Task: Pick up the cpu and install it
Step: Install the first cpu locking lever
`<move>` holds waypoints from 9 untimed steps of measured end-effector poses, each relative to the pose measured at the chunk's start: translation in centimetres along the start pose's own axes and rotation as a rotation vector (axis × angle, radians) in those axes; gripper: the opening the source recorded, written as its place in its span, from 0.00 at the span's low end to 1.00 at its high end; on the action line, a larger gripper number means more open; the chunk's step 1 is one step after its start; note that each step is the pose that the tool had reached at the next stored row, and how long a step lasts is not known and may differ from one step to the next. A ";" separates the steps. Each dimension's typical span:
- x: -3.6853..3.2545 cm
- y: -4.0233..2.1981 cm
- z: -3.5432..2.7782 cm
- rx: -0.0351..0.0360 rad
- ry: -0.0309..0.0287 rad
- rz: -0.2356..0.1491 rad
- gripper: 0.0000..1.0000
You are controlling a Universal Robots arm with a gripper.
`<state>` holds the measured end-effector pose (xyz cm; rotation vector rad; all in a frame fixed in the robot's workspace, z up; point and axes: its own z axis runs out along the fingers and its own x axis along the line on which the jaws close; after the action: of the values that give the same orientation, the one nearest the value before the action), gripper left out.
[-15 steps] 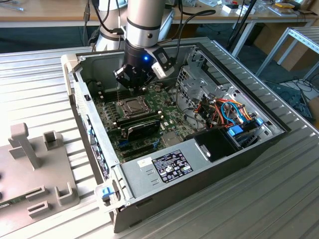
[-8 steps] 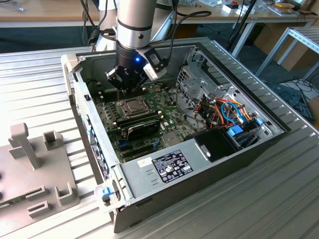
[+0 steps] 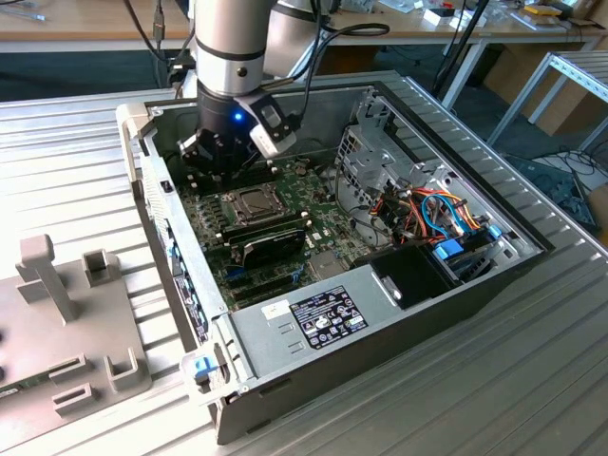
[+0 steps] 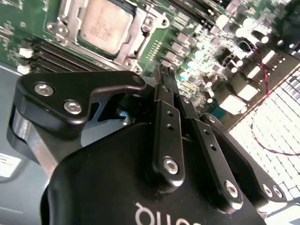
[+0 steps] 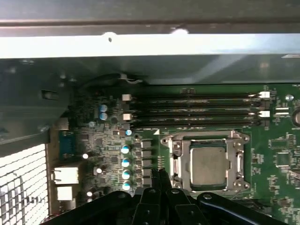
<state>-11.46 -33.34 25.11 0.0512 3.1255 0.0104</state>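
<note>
The cpu (image 3: 252, 200) is a small silver-grey square lying flat inside the metal socket frame (image 5: 176, 159) on the green motherboard (image 3: 323, 228), in the open computer case. It appears in both wrist views, cpu (image 4: 104, 26) and cpu (image 5: 208, 164). My gripper (image 3: 223, 157) hangs over the board beside the socket, on the side toward the case's rear wall, apart from the cpu. Its black fingers (image 4: 165, 108) are pressed together, and the gripper (image 5: 161, 176) is shut with nothing between them.
A black expansion card (image 3: 271, 245) stands just past the socket. The power supply (image 3: 313, 318) and a drive cage with coloured cables (image 3: 427, 214) take up the case's other end. Memory slots (image 5: 197, 110) run alongside the socket. A grey fixture (image 3: 66, 323) sits on the table at the exterior view's left.
</note>
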 end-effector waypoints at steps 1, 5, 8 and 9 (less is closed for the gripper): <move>0.01 0.02 0.00 0.0002 0.0001 0.000 0.11; 0.05 0.44 0.00 0.0001 0.0001 0.000 0.11; 0.08 1.23 0.00 0.0002 0.0002 0.000 0.11; 0.09 1.43 0.00 0.0002 0.0002 0.000 0.11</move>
<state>-11.50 -31.91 25.12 0.0510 3.1257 0.0101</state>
